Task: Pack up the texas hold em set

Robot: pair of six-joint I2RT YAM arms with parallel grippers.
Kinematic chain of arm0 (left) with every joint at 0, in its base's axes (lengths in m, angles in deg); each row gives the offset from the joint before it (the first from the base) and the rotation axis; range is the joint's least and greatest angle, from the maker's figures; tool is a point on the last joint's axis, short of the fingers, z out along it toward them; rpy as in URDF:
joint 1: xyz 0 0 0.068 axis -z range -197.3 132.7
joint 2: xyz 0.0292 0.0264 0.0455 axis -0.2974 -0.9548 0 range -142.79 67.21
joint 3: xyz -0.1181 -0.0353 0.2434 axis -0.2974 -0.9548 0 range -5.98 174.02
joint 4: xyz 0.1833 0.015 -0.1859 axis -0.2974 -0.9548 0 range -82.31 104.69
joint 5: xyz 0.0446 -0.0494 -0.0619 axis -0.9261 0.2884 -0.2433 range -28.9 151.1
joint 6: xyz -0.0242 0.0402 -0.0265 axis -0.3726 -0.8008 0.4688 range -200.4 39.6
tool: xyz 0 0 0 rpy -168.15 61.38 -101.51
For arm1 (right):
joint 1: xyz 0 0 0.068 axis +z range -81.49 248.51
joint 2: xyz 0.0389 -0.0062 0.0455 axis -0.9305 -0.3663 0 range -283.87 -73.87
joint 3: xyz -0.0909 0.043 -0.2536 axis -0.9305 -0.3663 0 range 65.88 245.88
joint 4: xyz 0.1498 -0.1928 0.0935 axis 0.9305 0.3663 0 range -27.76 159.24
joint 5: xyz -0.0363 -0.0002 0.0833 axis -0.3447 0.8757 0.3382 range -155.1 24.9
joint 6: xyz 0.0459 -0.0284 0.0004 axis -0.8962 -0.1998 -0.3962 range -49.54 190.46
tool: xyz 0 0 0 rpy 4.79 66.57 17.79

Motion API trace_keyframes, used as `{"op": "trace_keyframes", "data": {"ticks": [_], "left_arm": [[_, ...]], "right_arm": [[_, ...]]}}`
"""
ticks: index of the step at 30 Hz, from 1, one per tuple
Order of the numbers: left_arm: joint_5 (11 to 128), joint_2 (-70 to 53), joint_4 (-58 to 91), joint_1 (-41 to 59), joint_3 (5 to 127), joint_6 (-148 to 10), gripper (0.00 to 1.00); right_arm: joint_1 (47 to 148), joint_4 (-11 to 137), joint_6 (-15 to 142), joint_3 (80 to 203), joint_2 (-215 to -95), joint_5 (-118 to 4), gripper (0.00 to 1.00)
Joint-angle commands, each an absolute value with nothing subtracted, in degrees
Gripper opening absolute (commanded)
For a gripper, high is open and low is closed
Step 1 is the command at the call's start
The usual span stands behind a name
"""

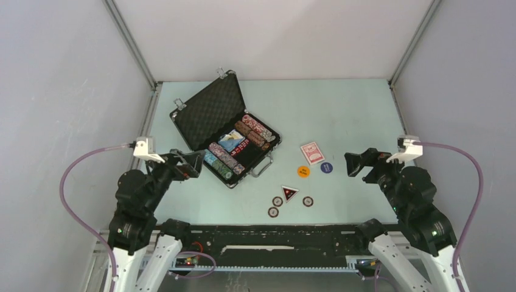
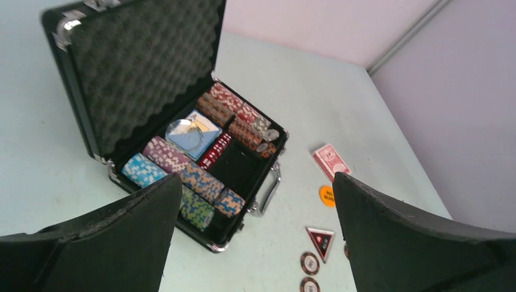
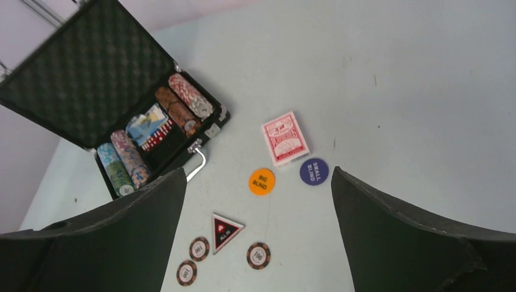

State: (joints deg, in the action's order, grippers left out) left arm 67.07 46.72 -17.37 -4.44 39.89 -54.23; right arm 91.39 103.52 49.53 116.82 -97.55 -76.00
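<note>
The black briefcase (image 1: 210,112) lies open at the table's left, lid up, with rows of poker chips (image 1: 255,131) and a blue card deck (image 1: 231,140) inside. On the table to its right lie a red deck (image 1: 312,152), an orange button (image 1: 303,171), a blue button (image 1: 326,167), a triangular marker (image 1: 289,193) and three loose brown chips (image 1: 277,201). My left gripper (image 1: 193,163) hovers open by the case's near-left corner. Open and empty too, my right gripper (image 1: 356,165) hangs right of the blue button (image 3: 314,171).
Grey walls enclose the table on the left, right and back. The case's silver handle (image 2: 268,188) sticks out toward the loose pieces. The black rail of the arm bases (image 1: 268,237) runs along the near edge.
</note>
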Motion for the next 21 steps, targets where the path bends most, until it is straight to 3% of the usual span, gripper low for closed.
{"op": "trace_keyframes", "data": {"ticks": [1,6,14,17,21], "left_arm": [[63.1,47.8,-16.3,-4.2,40.9,-57.2,1.0],[65.6,45.6,-17.0,-4.2,41.4,-55.4,1.0],[68.0,41.3,-18.1,-3.0,43.0,-54.3,1.0],[64.7,36.7,-18.1,3.7,43.4,-52.4,1.0],[50.8,28.5,-18.1,20.0,45.2,-50.8,1.0]], "right_arm": [[91.8,102.1,49.6,118.5,-96.0,-77.8,1.0],[91.8,105.8,48.9,122.0,-101.4,-79.1,1.0],[91.8,105.0,48.7,121.2,-100.3,-79.1,1.0],[91.8,106.1,47.3,121.2,-101.7,-79.8,0.99],[91.8,108.0,47.1,121.5,-104.3,-76.6,1.0]]}}
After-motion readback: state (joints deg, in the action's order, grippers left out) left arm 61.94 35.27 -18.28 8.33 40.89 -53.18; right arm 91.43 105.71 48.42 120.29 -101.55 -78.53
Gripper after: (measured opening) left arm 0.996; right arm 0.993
